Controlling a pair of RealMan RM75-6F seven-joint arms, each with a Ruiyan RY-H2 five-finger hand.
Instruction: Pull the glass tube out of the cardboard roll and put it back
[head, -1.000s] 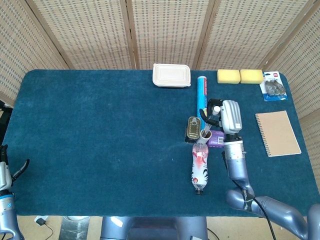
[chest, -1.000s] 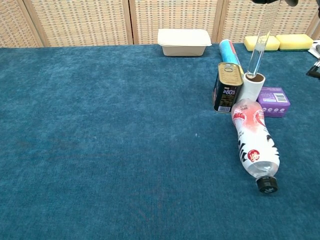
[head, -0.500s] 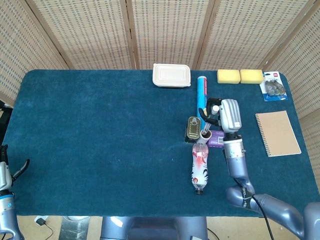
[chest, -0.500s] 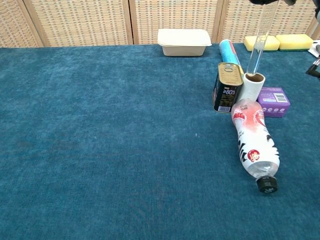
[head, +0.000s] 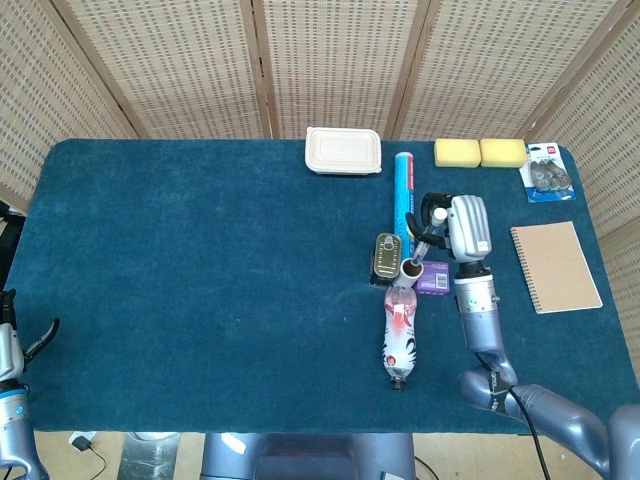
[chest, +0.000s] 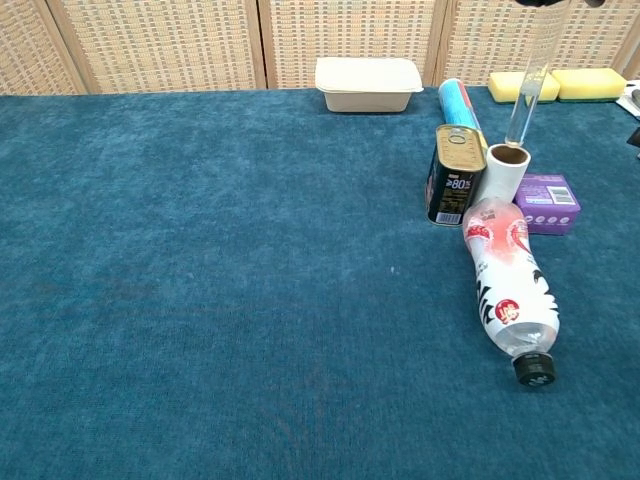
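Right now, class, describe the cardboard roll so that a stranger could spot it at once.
On the blue table, find the cluster right of centre. The cardboard roll stands upright there between the gold-topped tin and the purple box, behind the lying bottle. It alone is a white open-topped tube.

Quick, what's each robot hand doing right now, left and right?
Left robot hand: only partly visible at the frame edge, open, empty and idle.
Right robot hand: holding the glass tube above the cardboard roll.
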